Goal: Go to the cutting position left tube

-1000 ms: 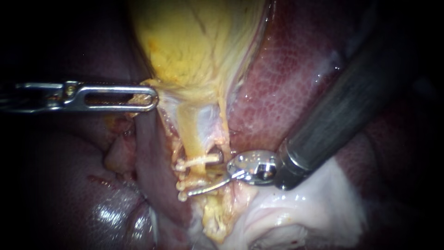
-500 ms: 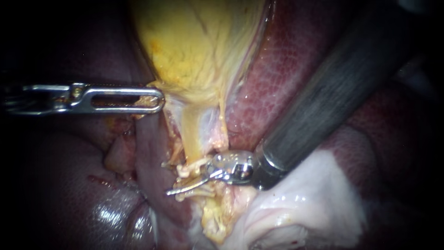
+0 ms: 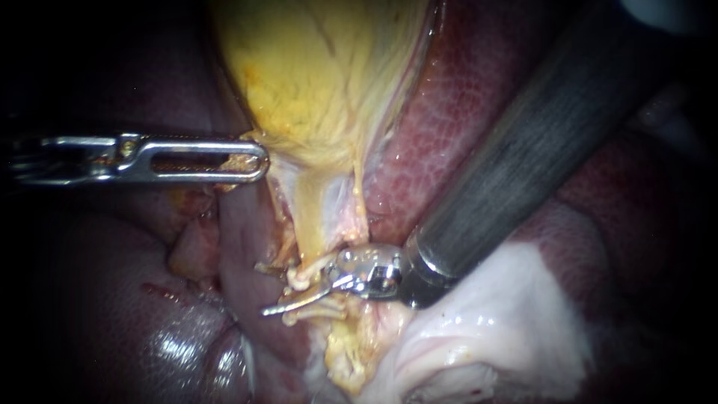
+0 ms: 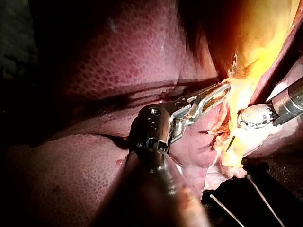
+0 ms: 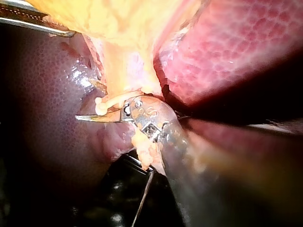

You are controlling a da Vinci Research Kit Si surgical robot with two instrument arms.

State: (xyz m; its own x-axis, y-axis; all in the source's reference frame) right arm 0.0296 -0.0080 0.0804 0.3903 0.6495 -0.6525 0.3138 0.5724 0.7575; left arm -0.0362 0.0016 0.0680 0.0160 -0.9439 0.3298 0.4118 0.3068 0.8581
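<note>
Left tube: the stouter yellow strand (image 3: 308, 217) of the two hanging from the gallbladder (image 3: 314, 82), near the middle of the endoscope view.
Its axis: it runs straight down from the gallbladder's neck, leaning slightly, and looks taut.
Clips: an upper clip (image 3: 313, 269) and a lower clip (image 3: 314, 308), both pale, cross the tube low down, one close above the other.
My right instrument: the shaft slants in from the upper right. The wrist is bent so the tip (image 3: 284, 305) points towards the view's left, almost square across the tube. One thin blade lies between the two clips. Only that blade shows, so I cannot tell whether the tip stands apart or together.
My left instrument: it lies level, coming in from the left. Its slotted jaws (image 3: 250, 159) are clamped on the gallbladder's lower edge, well above the clips.
Liver: wet, dark red lobes (image 3: 464, 112) lie on both sides of the tube.
Pale tissue: a white, glistening fold (image 3: 486, 329) lies under my right shaft.
Surroundings: darkness beyond the lit tissue.
</note>
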